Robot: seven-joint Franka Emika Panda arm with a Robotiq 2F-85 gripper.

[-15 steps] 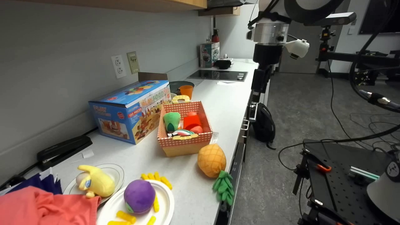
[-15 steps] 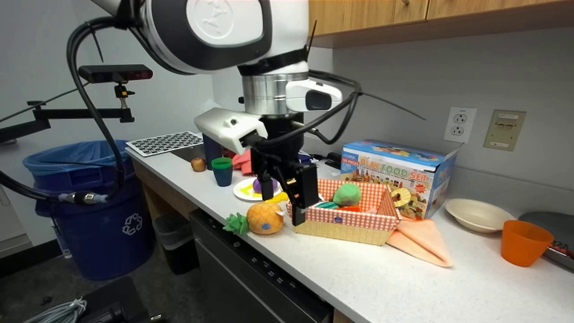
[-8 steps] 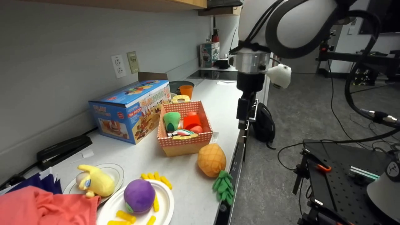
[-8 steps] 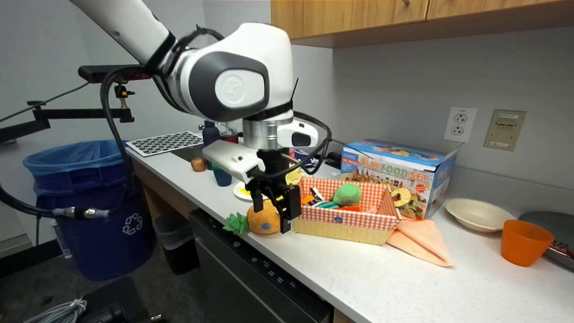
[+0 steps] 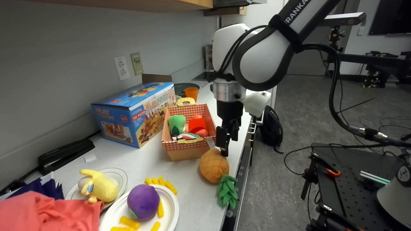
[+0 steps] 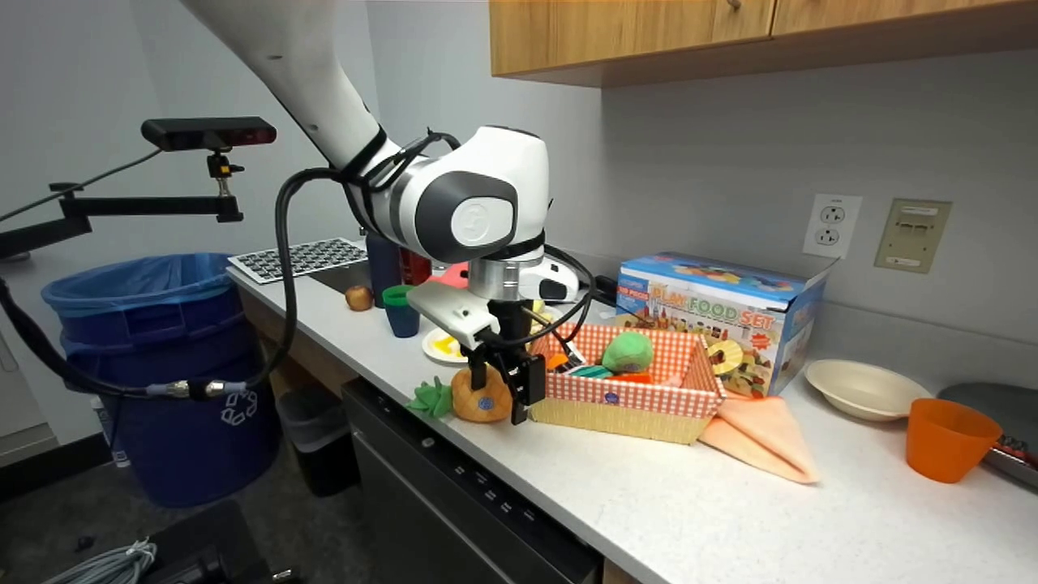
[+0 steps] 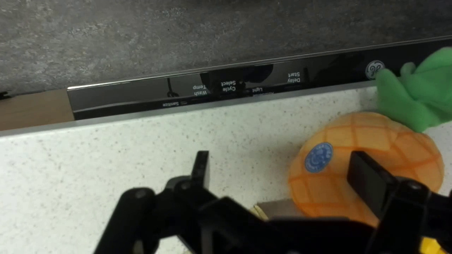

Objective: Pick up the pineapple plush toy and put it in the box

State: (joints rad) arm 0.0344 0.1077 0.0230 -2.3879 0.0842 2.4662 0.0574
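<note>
Zero for pick, zero for placement; at most an approach, apparently. Located pineapple plush toy (image 5: 213, 166) on counter (image 7: 106, 158), just beside box (image 6: 620, 415), ungripped. Noted gripper (image 7: 281, 164) spread, one side overlapping toy in wrist view; cannot confirm contact. Remaining: grip, lift, deposit.

Below the end effector (image 6: 498, 399) runs a pale speckled worktop (image 6: 730, 511), a dark dishwasher (image 6: 405, 478) under its edge. Higher than the end effector, wooden cupboards (image 6: 673, 36) hang on a grey wall (image 6: 730, 154) that also bears a power socket (image 6: 827, 225). Grey floor (image 5: 303, 112) spreads lower down, and a blue bin (image 6: 174, 341) stands on it, well apart from the end effector. The light is soft.
</note>
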